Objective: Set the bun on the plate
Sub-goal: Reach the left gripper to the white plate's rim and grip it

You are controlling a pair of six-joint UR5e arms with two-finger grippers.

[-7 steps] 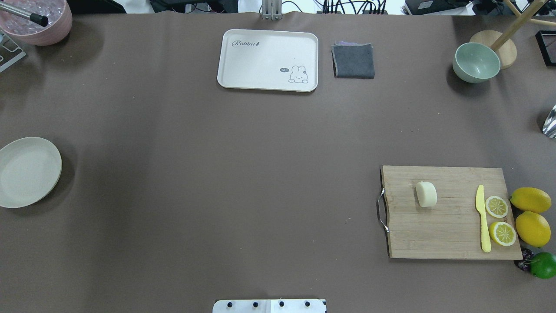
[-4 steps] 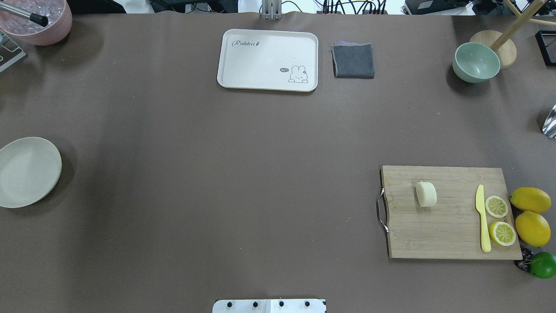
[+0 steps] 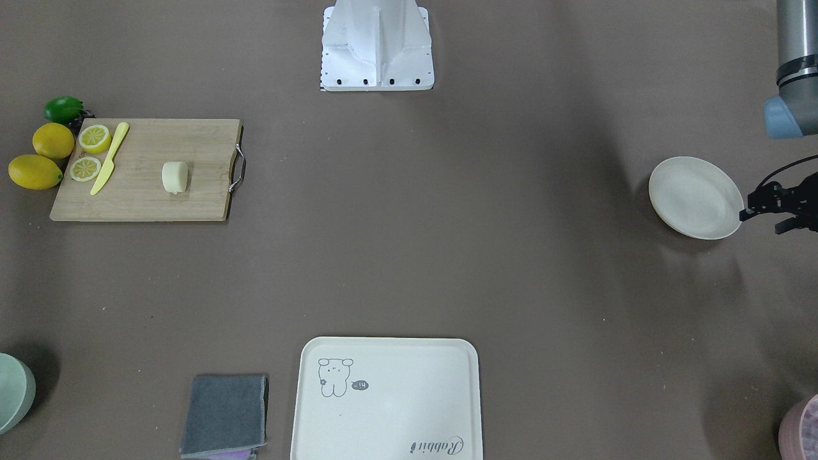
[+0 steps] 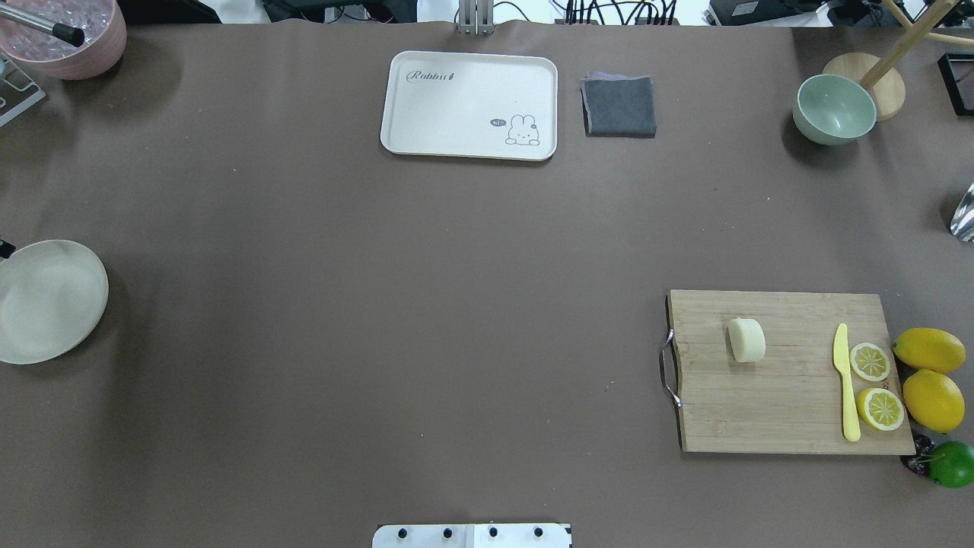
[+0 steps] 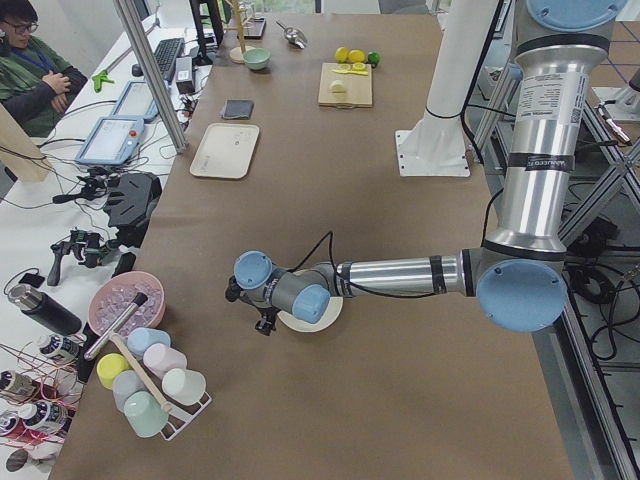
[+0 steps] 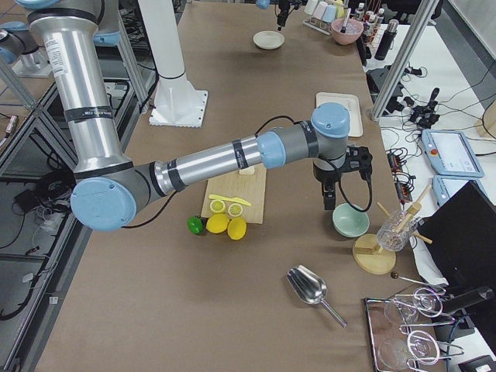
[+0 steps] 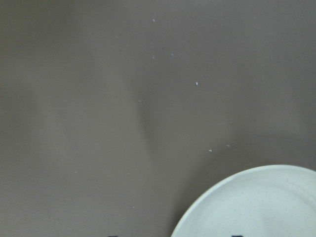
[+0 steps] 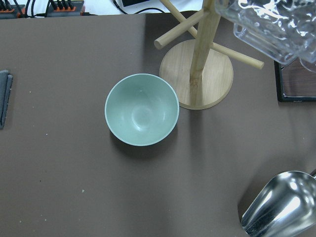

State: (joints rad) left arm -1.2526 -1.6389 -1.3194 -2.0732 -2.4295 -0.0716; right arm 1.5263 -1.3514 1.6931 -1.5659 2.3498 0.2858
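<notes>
The bun (image 4: pixel 746 339) sits on the board (image 4: pixel 791 396) at the overhead view's 4 o'clock, 6 o'clock of the nearer right gripper (image 6: pixel 329 203) by the bowl (image 4: pixel 833 109); the left gripper (image 3: pixel 763 216) hangs beside the plate (image 4: pixel 46 304) at 9 o'clock, both open.

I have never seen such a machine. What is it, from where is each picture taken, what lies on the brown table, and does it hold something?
It is a robot with two arms, each ending in a two-finger gripper. Two pictures look down on the table, two look along it from its ends, two come from wrist cameras. The small pale cream bun lies on a wooden cutting board with a yellow knife and lemon slices. The round off-white plate stands empty at the other end. The left gripper hangs by the plate's edge, the right gripper above a pale green bowl. I see nothing held.
</notes>
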